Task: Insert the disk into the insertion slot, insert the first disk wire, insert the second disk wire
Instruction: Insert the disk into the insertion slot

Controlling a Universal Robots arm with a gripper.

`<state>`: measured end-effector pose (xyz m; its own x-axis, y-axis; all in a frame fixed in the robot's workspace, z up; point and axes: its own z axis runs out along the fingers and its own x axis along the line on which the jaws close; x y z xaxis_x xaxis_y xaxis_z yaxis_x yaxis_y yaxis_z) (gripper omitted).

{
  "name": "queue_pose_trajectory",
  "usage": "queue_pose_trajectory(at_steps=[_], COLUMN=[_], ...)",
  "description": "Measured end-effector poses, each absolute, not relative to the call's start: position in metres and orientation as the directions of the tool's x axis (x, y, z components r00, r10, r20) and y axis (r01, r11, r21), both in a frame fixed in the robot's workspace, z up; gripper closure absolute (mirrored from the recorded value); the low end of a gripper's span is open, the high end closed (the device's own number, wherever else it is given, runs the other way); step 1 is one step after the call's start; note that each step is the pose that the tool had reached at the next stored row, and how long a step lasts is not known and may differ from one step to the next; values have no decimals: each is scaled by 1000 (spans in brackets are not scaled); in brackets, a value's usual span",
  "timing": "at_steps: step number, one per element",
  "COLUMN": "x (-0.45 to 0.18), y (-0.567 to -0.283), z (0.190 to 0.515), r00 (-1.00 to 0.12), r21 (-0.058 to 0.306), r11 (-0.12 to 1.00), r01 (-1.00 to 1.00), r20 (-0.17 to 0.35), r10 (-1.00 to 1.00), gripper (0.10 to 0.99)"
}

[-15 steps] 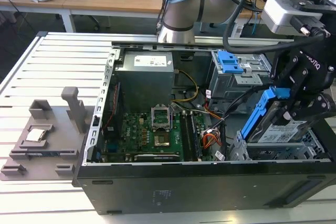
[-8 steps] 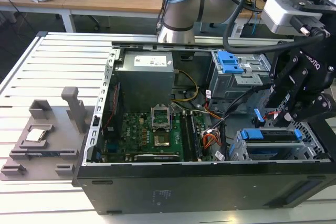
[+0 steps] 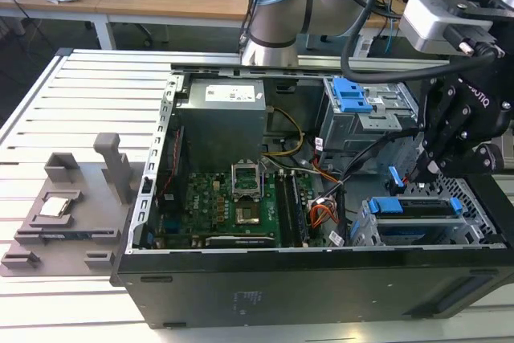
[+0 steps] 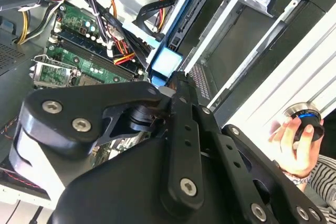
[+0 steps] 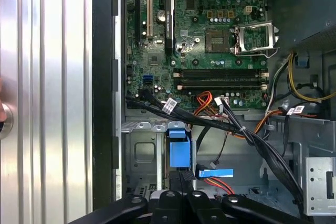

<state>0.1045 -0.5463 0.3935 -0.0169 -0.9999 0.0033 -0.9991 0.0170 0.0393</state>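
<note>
The disk (image 3: 418,209) lies in the insertion slot (image 3: 365,232), a low grey cage at the case's front corner on the exterior view's right. Its blue carrier end (image 5: 179,150) faces my gripper (image 5: 181,174). In the second wrist view the carrier (image 4: 167,61) sits right against the shut fingertips of the gripper (image 4: 176,78), with no gap showing. My gripper (image 3: 413,176) hangs just above the cage. A loose blue connector on a red wire (image 5: 215,172) lies beside the carrier. A bundle of black wires (image 5: 231,129) crosses above it.
A taller bay with a blue latch (image 3: 351,95) stands behind the slot. The motherboard (image 3: 233,206) and power supply (image 3: 221,114) fill the case's left. A grey fixture (image 3: 72,206) sits on the slatted table. A person's hand (image 4: 294,145) holds a round knob outside the case.
</note>
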Motion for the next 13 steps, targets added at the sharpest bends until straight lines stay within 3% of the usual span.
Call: queue_pose_trajectory(at_steps=[13], x=[117], y=[-541], z=[393], r00=[-17], r21=[40], r11=[17], r01=[-999], r20=[3], r10=[-1000], gripper=[980])
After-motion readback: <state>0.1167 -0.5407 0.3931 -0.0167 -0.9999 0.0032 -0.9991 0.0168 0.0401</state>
